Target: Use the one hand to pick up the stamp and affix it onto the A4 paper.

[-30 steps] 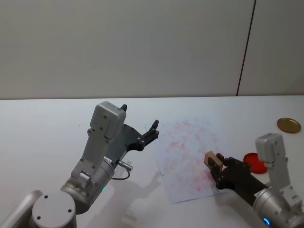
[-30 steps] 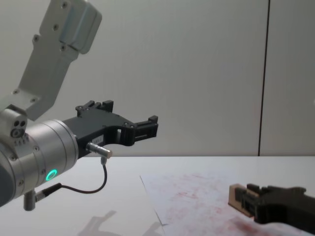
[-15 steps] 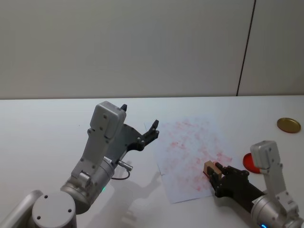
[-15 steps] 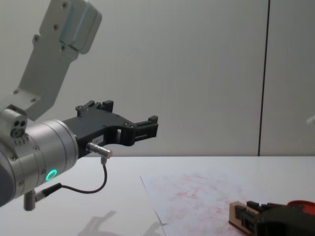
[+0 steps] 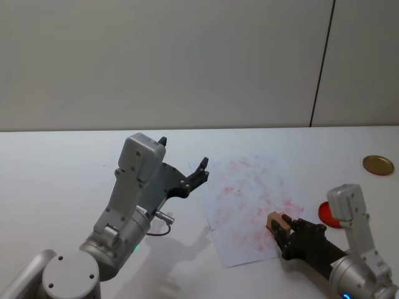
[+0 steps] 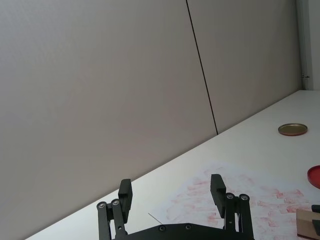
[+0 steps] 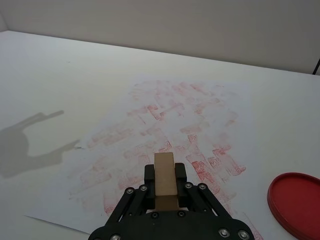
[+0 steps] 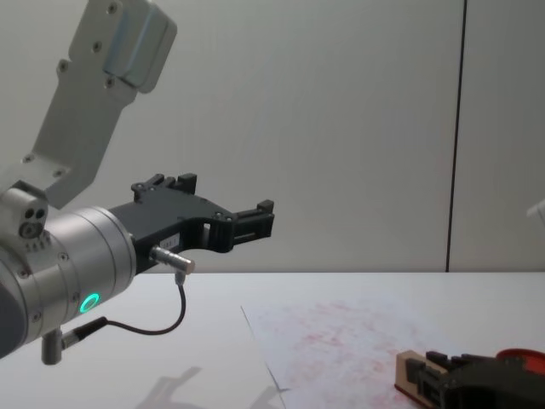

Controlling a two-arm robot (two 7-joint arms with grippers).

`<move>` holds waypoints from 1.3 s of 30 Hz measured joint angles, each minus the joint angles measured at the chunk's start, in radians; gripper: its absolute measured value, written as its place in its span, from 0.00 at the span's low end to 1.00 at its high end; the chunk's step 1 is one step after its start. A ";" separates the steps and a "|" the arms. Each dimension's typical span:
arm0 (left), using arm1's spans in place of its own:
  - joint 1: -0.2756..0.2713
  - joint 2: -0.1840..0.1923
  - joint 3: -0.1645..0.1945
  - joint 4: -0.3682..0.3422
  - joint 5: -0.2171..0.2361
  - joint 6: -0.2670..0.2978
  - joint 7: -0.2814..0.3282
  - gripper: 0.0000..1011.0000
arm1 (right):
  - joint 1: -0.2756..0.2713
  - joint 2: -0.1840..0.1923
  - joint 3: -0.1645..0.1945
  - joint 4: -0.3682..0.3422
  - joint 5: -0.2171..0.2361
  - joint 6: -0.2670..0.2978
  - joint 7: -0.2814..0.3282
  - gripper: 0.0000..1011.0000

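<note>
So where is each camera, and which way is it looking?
Head: high up, looking forward and down at the A4 paper; both arms show, left gripper raised, right gripper low.
Chest: lower, looking across the table; the left arm looms large.
Left wrist: behind the open left gripper, facing the wall.
Right wrist: behind the right gripper, looking over the stamp it grips onto the paper.
Shared: both wrist views catch the red ink pad.

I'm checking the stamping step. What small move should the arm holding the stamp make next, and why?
Probably lift the right gripper straight up to take the stamp off the A4 paper: it grips the stamp on the paper's near right part, and it's already pressed down. The left gripper hangs open, raised left of the paper.
</note>
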 joint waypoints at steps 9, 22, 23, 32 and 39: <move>0.000 0.000 0.000 0.000 0.000 0.000 0.000 0.98 | -0.003 0.003 0.000 -0.012 0.005 0.011 0.003 0.22; 0.000 0.000 0.000 0.000 0.000 0.000 0.000 0.98 | -0.013 0.023 0.024 -0.088 0.041 -0.037 -0.024 0.22; 0.000 0.000 0.000 0.000 0.000 0.000 0.000 0.98 | -0.013 0.026 0.027 -0.094 0.042 -0.039 -0.026 0.22; 0.000 0.000 0.000 0.000 0.000 0.000 0.000 0.98 | -0.019 0.057 0.056 -0.125 0.044 -0.049 -0.054 0.22; 0.000 0.000 0.000 0.000 0.000 0.000 0.000 0.98 | -0.021 0.079 0.076 -0.119 0.034 -0.041 -0.067 0.22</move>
